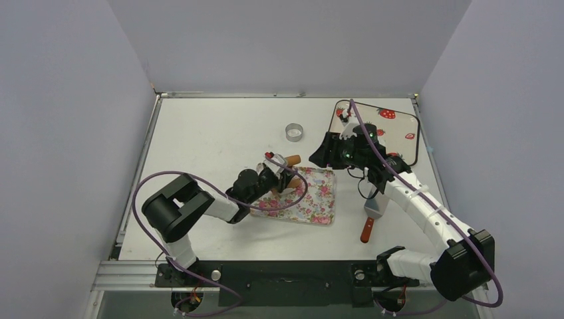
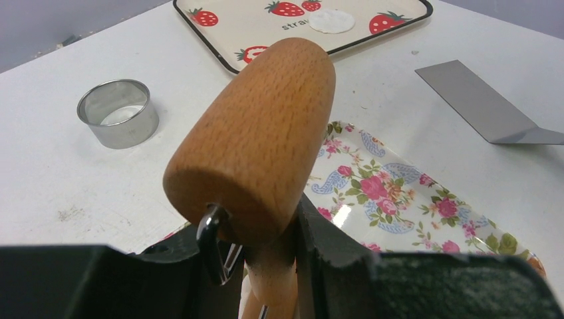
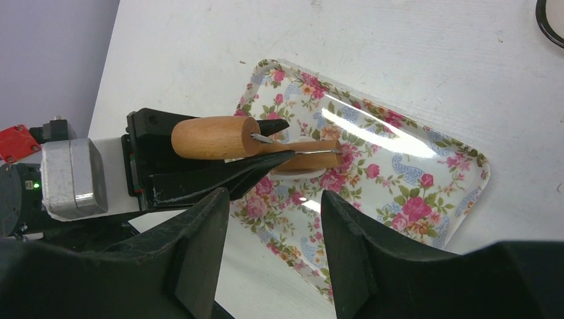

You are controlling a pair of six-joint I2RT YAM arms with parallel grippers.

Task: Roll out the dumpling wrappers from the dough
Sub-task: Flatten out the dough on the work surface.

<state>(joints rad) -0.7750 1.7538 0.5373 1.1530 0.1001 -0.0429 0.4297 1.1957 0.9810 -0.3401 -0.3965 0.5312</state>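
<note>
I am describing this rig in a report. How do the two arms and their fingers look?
The left arm and right arm both have bulky black joint housings, white links and a loose purple cable. The fingers are matte black and wedge-shaped. Behind the left gripper sit a silver-grey block, a small red part and a green light.

Your tally on the worktop [image 1: 213, 146]: two trays, one floral tray [image 1: 319, 193] and one strawberry tray [image 1: 399, 129]; one metal ring [image 1: 294, 131]; one wooden roller [image 2: 266, 133]; one spatula [image 2: 475, 100]. Of dough goods you have one dumpling wrapper [image 2: 331, 21], which is a single white disc, and one small whitish patch of dough [image 3: 292, 171]. You also have two end effectors in view, the left end effector [image 3: 282, 141] and the right end effector [image 3: 274, 206].
</note>
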